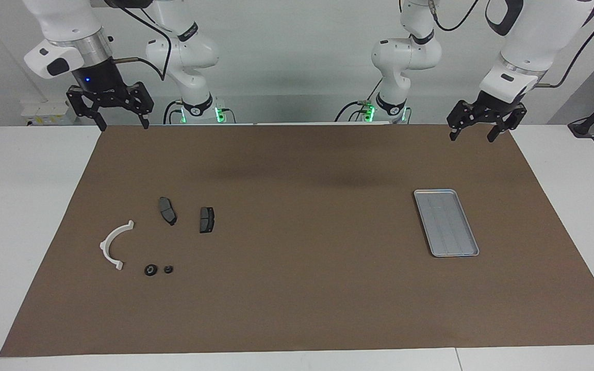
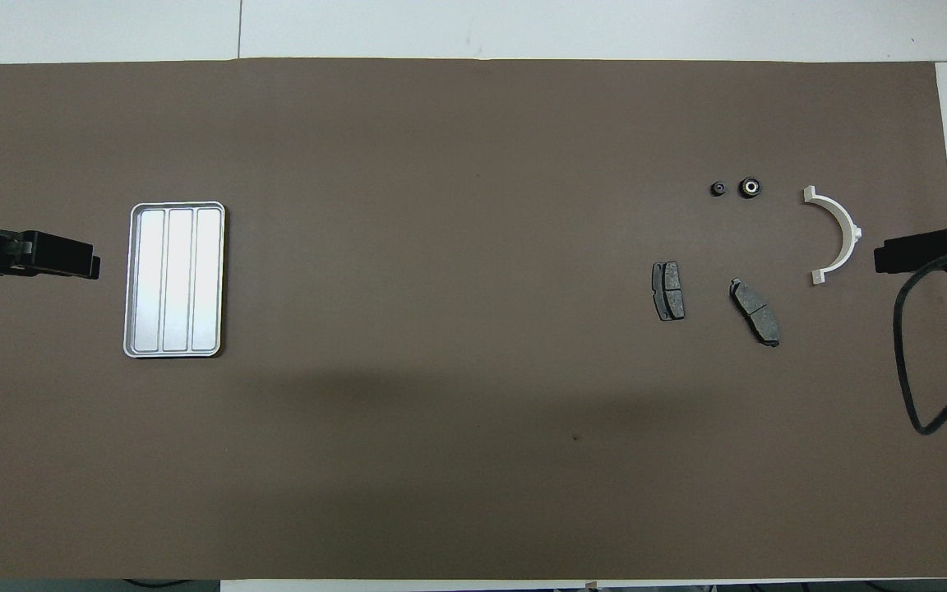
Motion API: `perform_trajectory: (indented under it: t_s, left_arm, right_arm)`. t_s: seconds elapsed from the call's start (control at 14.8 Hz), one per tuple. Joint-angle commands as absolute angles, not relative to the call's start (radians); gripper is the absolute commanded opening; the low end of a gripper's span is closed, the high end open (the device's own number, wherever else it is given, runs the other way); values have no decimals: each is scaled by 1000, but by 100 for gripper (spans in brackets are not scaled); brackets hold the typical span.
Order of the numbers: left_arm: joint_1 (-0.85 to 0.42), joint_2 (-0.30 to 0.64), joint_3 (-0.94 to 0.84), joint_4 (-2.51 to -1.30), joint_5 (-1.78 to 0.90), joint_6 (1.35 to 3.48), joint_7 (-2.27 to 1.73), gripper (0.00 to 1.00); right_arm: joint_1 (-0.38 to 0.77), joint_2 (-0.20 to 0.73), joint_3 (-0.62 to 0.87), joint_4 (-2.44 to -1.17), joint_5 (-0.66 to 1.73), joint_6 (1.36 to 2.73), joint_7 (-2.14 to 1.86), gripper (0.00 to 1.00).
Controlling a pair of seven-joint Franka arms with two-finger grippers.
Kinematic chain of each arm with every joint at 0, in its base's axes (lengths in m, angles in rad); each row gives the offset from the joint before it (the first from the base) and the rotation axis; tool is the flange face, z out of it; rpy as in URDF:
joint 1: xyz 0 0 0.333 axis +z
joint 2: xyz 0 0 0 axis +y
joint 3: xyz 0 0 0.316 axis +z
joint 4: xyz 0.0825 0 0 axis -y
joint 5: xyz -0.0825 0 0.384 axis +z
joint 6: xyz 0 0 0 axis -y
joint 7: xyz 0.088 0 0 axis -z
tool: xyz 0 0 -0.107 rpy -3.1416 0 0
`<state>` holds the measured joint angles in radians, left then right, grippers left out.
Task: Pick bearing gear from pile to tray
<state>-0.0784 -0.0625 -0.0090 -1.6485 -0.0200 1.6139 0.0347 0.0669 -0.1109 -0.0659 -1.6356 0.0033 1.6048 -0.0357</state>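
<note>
The pile sits at the lower left of the facing view, on the brown mat (image 1: 297,232) covering the bench (image 1: 29,206). Two small black round pieces, the larger (image 1: 150,270) just beside the smaller (image 1: 168,269), lie lowest. A white arc bracket (image 1: 114,245) curves beside them, and two dark brake pads (image 1: 167,210) (image 1: 207,220) lie higher up. The tray (image 1: 446,222), holding nothing, lies well apart at the right of that frame. Both arms wait raised: the right gripper (image 1: 119,122) at upper left, jaws released; the left gripper (image 1: 475,135) at upper right, jaws released too.
</note>
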Motion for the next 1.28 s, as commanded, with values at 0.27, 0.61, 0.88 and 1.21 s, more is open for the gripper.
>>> perform_trajectory:
  t_s: [0.27,0.61,0.88,1.21]
  left_arm:
    - [-86,-77,-5,-1667,-29,1631,43,100]
    - [-81,-78,-3,-1667,-29,1615,37,100]
    - [-81,-78,-3,-1669,-31,1615,37,100]
    - [-83,-78,-3,-1667,-29,1615,37,100]
  right_arm:
    - [54,-127,-63,-1644,8,1589,-60,100]
    - [69,-133,-52,-1644,0,1589,-61,100]
    - [69,-147,-52,-1669,2,1595,-55,100]
    - [63,-146,-52,-1671,2,1598,-55,100]
